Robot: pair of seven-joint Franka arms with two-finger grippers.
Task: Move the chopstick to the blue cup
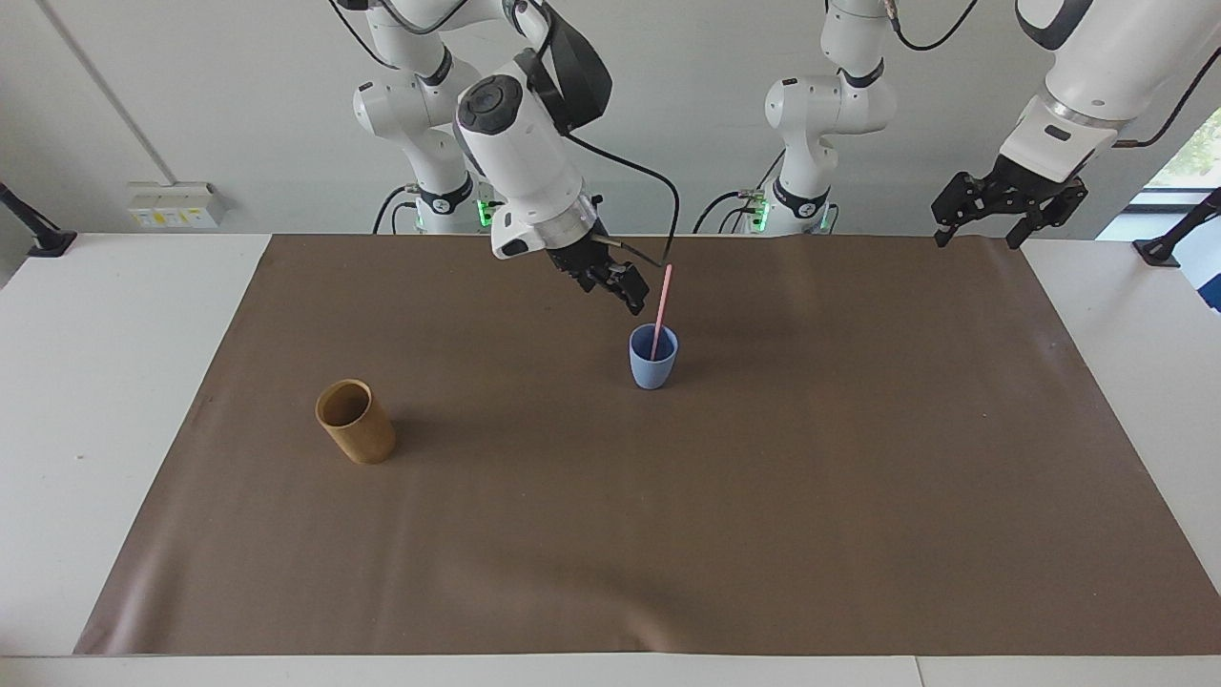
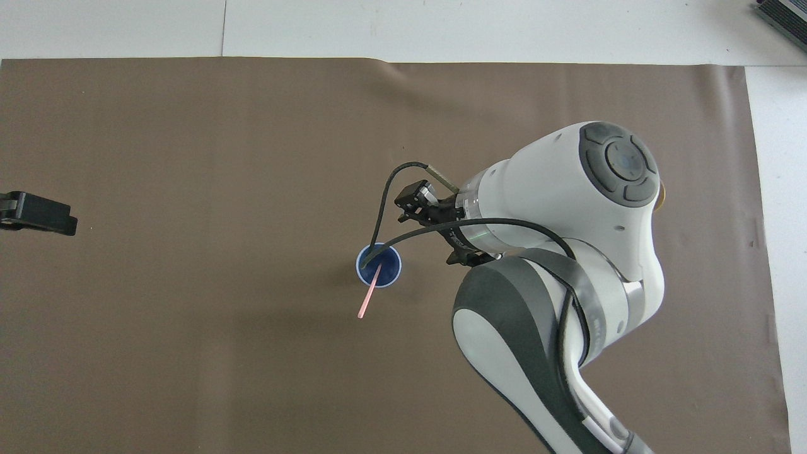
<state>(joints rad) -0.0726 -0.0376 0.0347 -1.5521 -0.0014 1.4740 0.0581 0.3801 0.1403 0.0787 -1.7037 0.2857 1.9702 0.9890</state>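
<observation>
The pale-pink chopstick (image 1: 661, 310) stands in the blue cup (image 1: 652, 370) and leans on its rim, with nothing holding it. In the overhead view the chopstick (image 2: 369, 295) sticks out of the cup (image 2: 393, 273) toward the robots. My right gripper (image 1: 618, 283) is open and empty, in the air just beside the chopstick's top, toward the right arm's end; it also shows in the overhead view (image 2: 436, 228). My left gripper (image 1: 983, 227) waits open over the mat's edge at the left arm's end, and shows at the overhead view's edge (image 2: 39, 214).
A tan-brown cylindrical cup (image 1: 355, 421) stands on the brown mat (image 1: 763, 525) toward the right arm's end, farther from the robots than the blue cup. In the overhead view the right arm hides it, bar a sliver (image 2: 661, 195).
</observation>
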